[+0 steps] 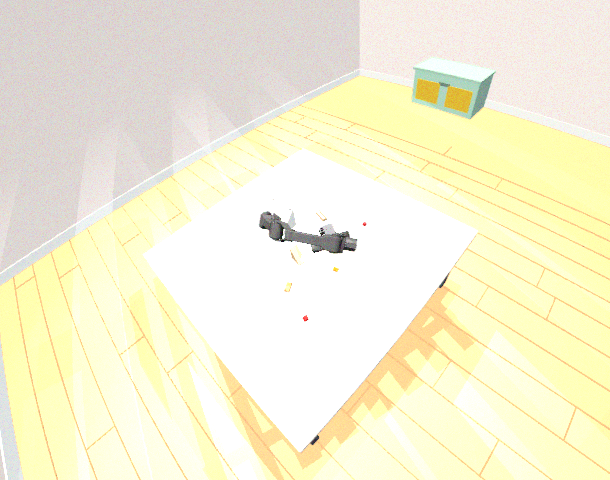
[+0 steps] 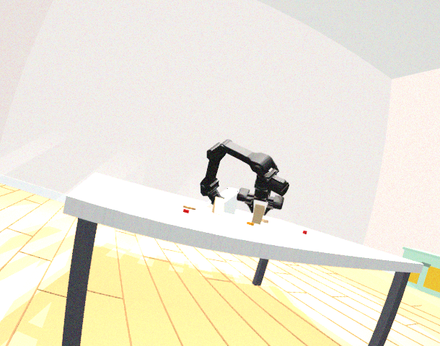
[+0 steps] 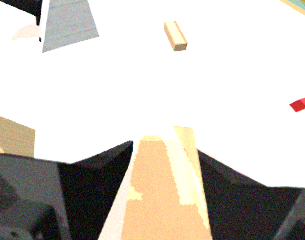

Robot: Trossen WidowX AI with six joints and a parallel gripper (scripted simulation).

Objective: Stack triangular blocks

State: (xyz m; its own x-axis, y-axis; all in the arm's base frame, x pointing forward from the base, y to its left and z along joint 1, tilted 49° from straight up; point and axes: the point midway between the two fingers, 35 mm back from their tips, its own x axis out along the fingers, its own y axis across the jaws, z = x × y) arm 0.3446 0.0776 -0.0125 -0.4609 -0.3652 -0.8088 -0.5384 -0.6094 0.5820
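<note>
A triangular wooden block [image 2: 258, 214] [image 3: 164, 195] stands between the fingers of my gripper [image 2: 258, 211] [image 3: 160, 148], low over or on the table; I cannot tell if its base touches. My gripper is open: in the wrist view a strip of white shows between the left finger and the block, while the block's right edge looks close to the right finger. The other triangular block [image 1: 295, 254] [image 2: 217, 205] [image 3: 14, 136] is apart from it, at the left in the wrist view. In the top view the arm largely hides the block between the fingers.
A pale grey box [image 1: 291, 219] [image 2: 231, 202] [image 3: 69, 25] stands near the arm's base. A small wooden stick [image 1: 321, 215] [image 3: 175, 36], a red cube [image 1: 364, 223] [image 2: 304, 231] [image 3: 301, 104], an orange piece [image 1: 336, 269] [image 2: 249, 223], another wooden piece [image 1: 288, 286] and another red cube [image 1: 305, 318] [image 2: 185, 210] lie around.
</note>
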